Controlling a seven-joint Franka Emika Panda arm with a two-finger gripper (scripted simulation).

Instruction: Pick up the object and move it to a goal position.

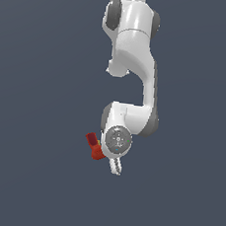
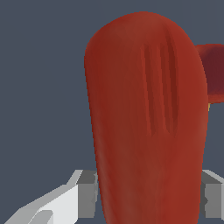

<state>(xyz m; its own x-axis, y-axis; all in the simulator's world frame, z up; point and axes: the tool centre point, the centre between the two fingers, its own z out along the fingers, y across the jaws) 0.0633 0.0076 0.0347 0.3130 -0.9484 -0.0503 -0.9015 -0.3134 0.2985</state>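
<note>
1. Exterior view, the drill (image 1: 94,146) sits at about eight o'clock from the wrist, red-orange with a small yellow patch, touching the arm's lower end.
2. Just right of it, the gripper (image 1: 115,169) points down toward six o'clock; the arm (image 1: 135,63) rises to twelve.
3. Wrist view: the drill (image 2: 146,127) fills the frame, ribbed red body between the fingers (image 2: 65,201), one either side, pressed close at its flanks.
4. The gripper looks clamped on the drill.
</note>
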